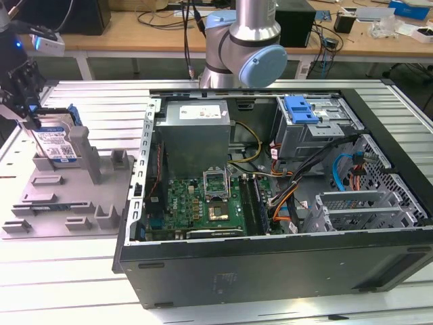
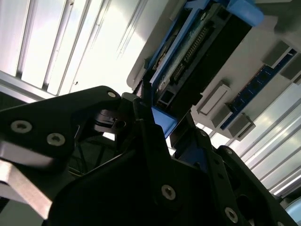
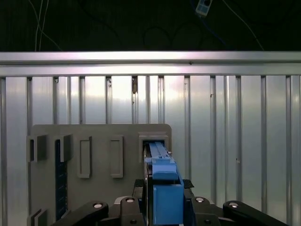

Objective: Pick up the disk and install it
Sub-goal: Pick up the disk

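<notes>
**Jaws pinching the disk in its fixture slot**

Ribbed aluminium tabletop (image 1: 88, 95), with a wooden workbench (image 1: 135, 30) cluttered with cables behind its far edge. An open computer case (image 1: 270, 271) took up the middle and the exterior view's right of the tabletop. A grey fixture plate (image 1: 61, 196) lay just beside the case, toward the tabletop's edge at the exterior view's left. My arm (image 1: 247, 47) rose behind the case.

The disk (image 1: 57, 143) stood upright on edge in a slot near the far corner of the fixture plate, label facing the exterior camera, blue rail around it. My gripper (image 1: 30, 116) was at the disk's top edge, on the side away from the case.

In the first wrist view the disk (image 3: 157, 150) ran edge-on into its slot in the fixture plate (image 3: 122, 132), and my gripper (image 3: 167, 184) had one finger on each side of the blue rail, pressed against it. The second wrist view showed the same: gripper (image 2: 162, 123) clamped on the blue rail, the disk (image 2: 197, 47) seated in the plate, not lifted out.

Inside the case were a motherboard (image 1: 203, 200), a power supply (image 1: 196, 132) and a blue latch (image 1: 301, 108) on the drive cage.
</notes>
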`<state>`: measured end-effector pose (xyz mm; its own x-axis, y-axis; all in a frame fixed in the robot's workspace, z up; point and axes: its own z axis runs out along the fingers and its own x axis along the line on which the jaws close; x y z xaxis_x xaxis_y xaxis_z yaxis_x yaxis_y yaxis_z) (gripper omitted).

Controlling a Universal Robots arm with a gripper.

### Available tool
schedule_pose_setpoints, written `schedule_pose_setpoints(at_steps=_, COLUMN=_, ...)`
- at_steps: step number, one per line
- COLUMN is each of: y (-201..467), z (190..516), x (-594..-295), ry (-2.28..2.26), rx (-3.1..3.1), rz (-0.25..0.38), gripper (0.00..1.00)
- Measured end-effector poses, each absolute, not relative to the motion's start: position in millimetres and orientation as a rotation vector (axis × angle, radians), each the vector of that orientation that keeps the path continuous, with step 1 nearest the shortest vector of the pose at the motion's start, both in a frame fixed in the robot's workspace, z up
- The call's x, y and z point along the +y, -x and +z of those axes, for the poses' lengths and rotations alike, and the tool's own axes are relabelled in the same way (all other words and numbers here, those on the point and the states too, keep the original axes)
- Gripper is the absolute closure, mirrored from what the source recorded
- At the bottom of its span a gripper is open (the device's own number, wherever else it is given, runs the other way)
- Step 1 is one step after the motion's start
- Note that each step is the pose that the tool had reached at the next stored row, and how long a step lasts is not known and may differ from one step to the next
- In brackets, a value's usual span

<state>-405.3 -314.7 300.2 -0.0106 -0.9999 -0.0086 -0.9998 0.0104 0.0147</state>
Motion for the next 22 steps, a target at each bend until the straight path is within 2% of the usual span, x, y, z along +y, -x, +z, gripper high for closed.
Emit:
schedule_pose_setpoints(at_steps=16, y=405.3, z=297.7, x=-314.7, ry=-2.202, rx=-2.234, rz=-0.026, gripper=0.59)
schedule_pose_setpoints(at_steps=18, y=405.3, z=297.6, x=-314.7, ry=-2.202, rx=-2.234, rz=-0.026, gripper=0.63)
schedule_pose_setpoints(at_steps=22, y=405.3, z=297.5, x=-314.7, ry=-2.203, rx=-2.234, rz=-0.026, gripper=0.63)
